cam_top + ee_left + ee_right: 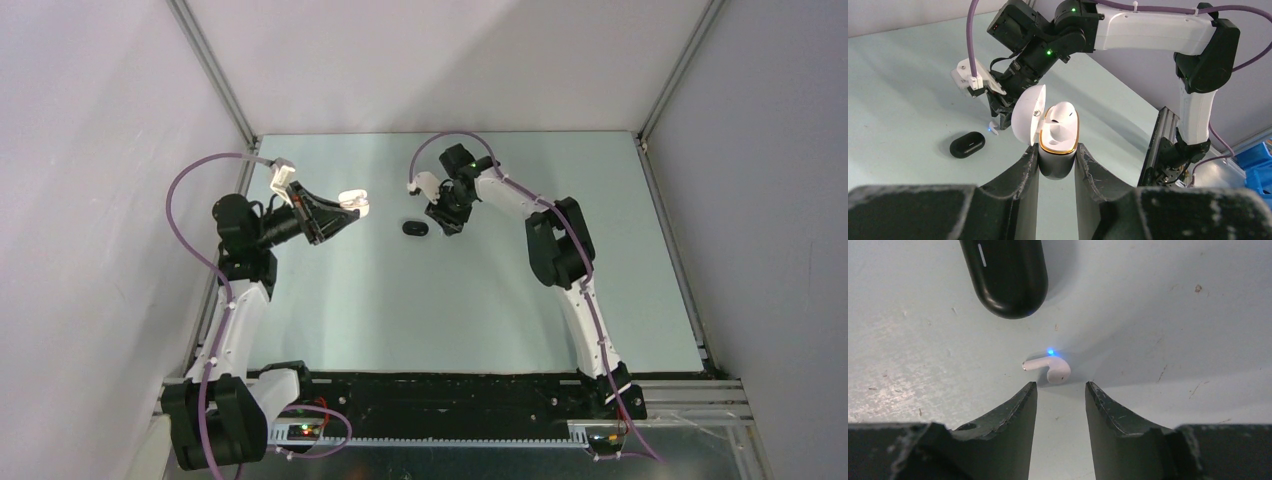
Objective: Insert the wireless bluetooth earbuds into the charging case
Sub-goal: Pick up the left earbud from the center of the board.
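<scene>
My left gripper (1058, 152) is shut on the white charging case (1060, 145), held above the table with its lid (1029, 115) swung open. One white earbud (1063, 115) sits in the case. The case also shows in the top view (354, 204) at my left gripper (352, 208). The other white earbud (1049, 368), with a blue light on it, lies on the table just ahead of my right gripper (1061, 386), whose jaws are open and empty. In the top view my right gripper (446, 226) points down at the table.
A black oval case (1004, 275) lies on the table just beyond the loose earbud; it also shows in the top view (415, 228) and the left wrist view (967, 144). Grey enclosure walls (100, 200) stand on the sides and back.
</scene>
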